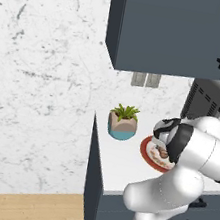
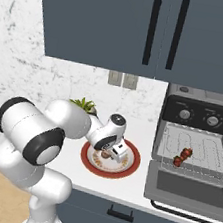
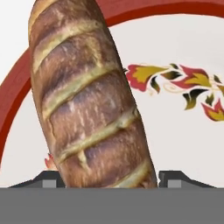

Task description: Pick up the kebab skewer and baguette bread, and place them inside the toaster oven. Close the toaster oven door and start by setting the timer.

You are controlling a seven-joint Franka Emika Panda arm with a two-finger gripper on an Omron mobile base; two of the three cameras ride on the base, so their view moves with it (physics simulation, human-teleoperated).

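The baguette bread lies on a red-rimmed white plate on the counter. My gripper hangs low over the plate, open, one fingertip on each side of the loaf with a small gap to the crust. From the right base view the gripper sits over the plate. To its right stands the toaster oven, its door folded down open. The kebab skewer rests on the rack inside.
A potted plant stands on the counter to the left of the plate, near the wall. Dark upper cabinets hang overhead. The counter's front edge runs just below the plate.
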